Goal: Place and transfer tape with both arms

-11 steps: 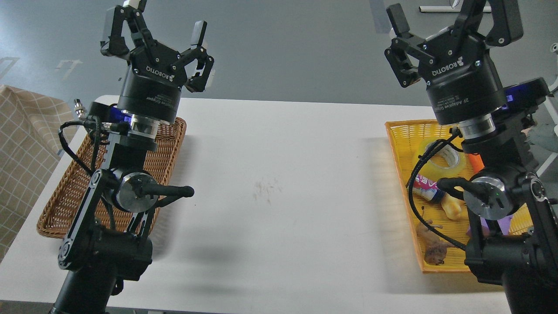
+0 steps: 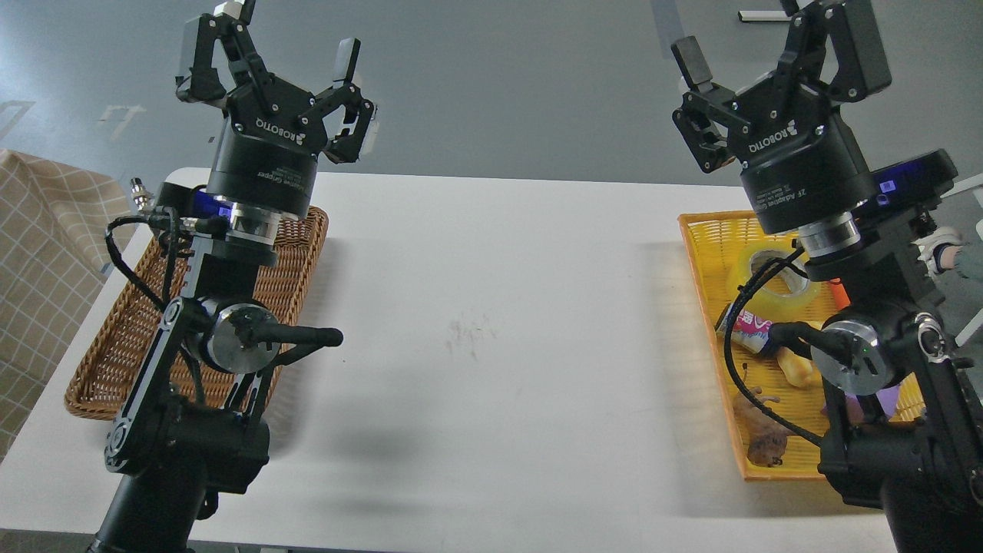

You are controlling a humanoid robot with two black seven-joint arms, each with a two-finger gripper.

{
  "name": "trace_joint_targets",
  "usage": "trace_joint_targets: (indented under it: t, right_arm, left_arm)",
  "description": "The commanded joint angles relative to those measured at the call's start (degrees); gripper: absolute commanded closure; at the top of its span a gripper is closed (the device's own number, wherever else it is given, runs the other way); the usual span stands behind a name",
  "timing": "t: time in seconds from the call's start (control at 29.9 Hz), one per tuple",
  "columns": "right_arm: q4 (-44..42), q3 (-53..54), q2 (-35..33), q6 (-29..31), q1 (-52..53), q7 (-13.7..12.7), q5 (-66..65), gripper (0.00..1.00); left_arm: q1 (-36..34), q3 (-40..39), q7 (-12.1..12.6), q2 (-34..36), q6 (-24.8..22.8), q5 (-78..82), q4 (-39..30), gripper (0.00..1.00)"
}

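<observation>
The tape [image 2: 776,270] is a translucent yellow roll with a pale core, lying flat in the yellow basket [image 2: 710,230] at the right, partly hidden behind my right arm. My right gripper [image 2: 776,42] is open and empty, raised well above the basket's far end. My left gripper [image 2: 269,54] is open and empty, raised above the far end of the brown wicker basket [image 2: 115,353] at the left.
The yellow basket also holds a small bottle [image 2: 749,326], a tan piece [image 2: 795,369], a brown toy animal [image 2: 760,438], an orange item [image 2: 839,294] and a purple block [image 2: 887,399]. A checked cloth [image 2: 38,261] lies left of the white table [image 2: 491,322].
</observation>
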Motion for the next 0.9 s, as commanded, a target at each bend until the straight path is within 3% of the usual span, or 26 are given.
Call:
trace_joint_targets:
  t: [0.0, 0.13, 0.27, 0.74, 0.8, 0.87]
  right_arm:
    - [-0.47, -0.12, 0.0, -0.32, -0.05, 0.01, -0.37, 0.0]
    - [-1.0, -0.12, 0.0, -0.23, 0.04, -0.08, -0.37, 0.0]
    - [-1.35, -0.21, 0.0, -0.23, -0.31, -0.34, -0.55, 0.0]
    - [-0.74, 1.46, 0.0, 0.12, -3.3, 0.18, -0.28, 0.0]
    - [-0.3, 1.37, 0.0, 0.39, -2.78, -1.39, 0.15, 0.0]
    - [-2.14, 2.33, 0.0, 0.65, -1.29, -5.77, 4.97, 0.0]
  left_arm:
    - [-0.22, 0.08, 0.81, 0.0, -0.19, -0.08, -0.08, 0.02]
    - [-0.4, 0.26, 1.25, 0.0, -0.46, 0.01, -0.26, 0.02]
    - [-0.4, 4.29, 4.59, 0.0, -1.85, 0.8, -0.17, 0.02]
    - [1.36, 4.74, 5.3, 0.0, -2.3, 2.56, -0.96, 0.02]
    - [1.45, 4.74, 5.12, 0.0, -2.48, 2.56, -1.05, 0.02]
    - [1.45, 4.83, 4.94, 0.0, -3.0, 2.56, -2.1, 0.02]
